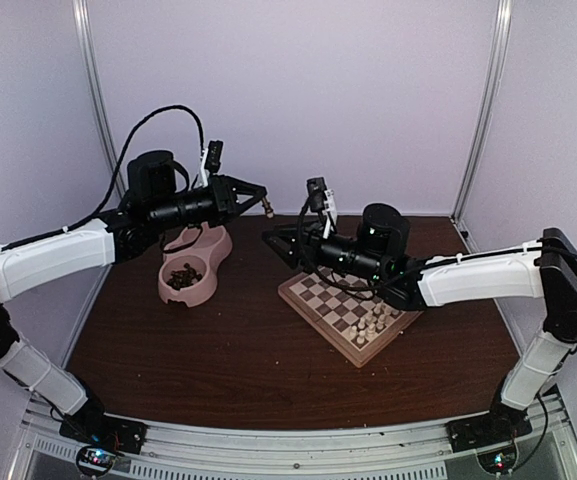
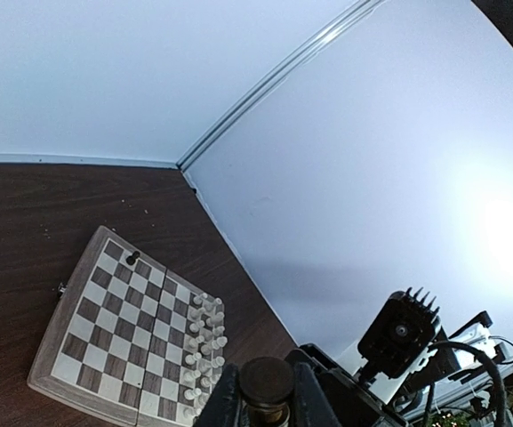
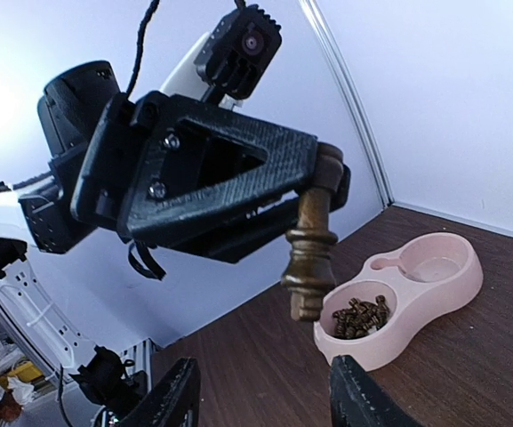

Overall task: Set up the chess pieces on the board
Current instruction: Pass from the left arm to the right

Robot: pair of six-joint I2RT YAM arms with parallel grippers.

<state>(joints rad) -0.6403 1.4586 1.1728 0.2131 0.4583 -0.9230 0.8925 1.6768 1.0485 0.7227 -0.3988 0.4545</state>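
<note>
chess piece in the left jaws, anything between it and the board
Yes. The right arm reaches over the board on the piece's side, its open jaws hanging just in front of the held chess piece. Nothing else visible stands between them.

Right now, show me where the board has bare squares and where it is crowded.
The board is bare from the lone dark piece near one corner across to the cream chessmen; their two rows are crowded.

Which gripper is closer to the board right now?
Right. The right gripper sits just off the far-left corner of the board. The left gripper is raised farther left, by the pink bowl, jaws shut on a dark chess piece.
</note>
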